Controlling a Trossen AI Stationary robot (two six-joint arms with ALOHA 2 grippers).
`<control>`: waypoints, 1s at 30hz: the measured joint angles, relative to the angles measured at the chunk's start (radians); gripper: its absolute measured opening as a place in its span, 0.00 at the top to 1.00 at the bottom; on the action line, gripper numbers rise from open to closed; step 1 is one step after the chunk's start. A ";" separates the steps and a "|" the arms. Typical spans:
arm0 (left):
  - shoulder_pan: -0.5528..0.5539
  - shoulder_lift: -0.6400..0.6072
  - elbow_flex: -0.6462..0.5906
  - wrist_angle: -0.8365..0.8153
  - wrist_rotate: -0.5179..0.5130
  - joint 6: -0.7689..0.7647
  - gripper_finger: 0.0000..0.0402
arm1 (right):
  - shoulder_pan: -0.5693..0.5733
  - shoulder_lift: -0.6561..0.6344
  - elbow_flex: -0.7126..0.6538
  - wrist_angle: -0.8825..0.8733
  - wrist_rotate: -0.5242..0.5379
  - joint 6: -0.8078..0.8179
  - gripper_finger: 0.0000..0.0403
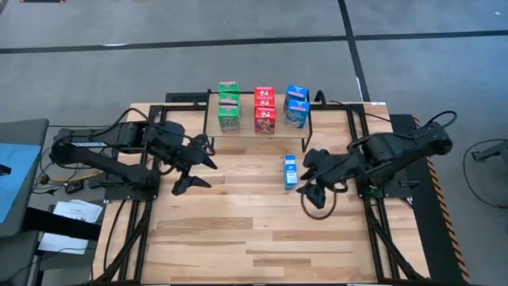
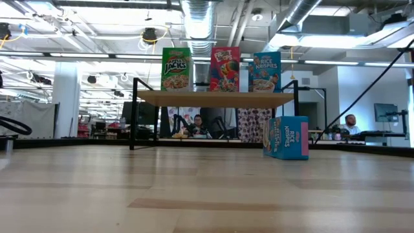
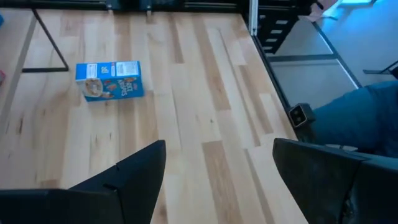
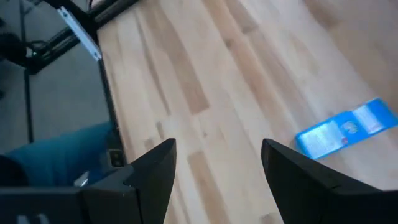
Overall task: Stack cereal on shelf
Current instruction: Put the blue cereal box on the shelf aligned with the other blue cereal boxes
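Jaws wide, empty, both grippers: left gripper, right gripper. Blue box on its side on surface.

Lone box before the stacked shelf

Shelf carries stacked cereal; one blue box on table.
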 joint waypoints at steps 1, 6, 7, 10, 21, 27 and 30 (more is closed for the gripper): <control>-0.006 -0.006 0.000 -0.002 -0.003 -0.006 0.29 | -0.002 0.012 0.001 0.007 -0.015 0.012 0.35; -0.040 -0.032 0.000 -0.012 -0.012 -0.035 0.29 | -0.004 0.078 0.001 -0.046 -0.045 0.101 0.35; -0.048 -0.036 0.000 -0.012 -0.012 -0.040 0.29 | -0.004 0.092 0.001 -0.071 -0.049 0.120 0.35; -0.066 -0.059 0.000 -0.010 -0.026 -0.043 0.29 | -0.004 0.128 0.000 -0.123 -0.051 0.195 0.35; -0.104 -0.107 0.000 -0.015 -0.094 -0.039 0.29 | 0.061 0.226 0.000 -0.256 -0.050 0.292 0.35; -0.103 -0.109 0.000 -0.014 -0.110 -0.038 0.29 | 0.114 0.193 -0.078 -0.263 -0.020 0.327 0.35; -0.103 -0.108 0.000 -0.013 -0.116 -0.038 0.29 | 0.132 0.142 -0.158 -0.255 0.002 0.372 0.35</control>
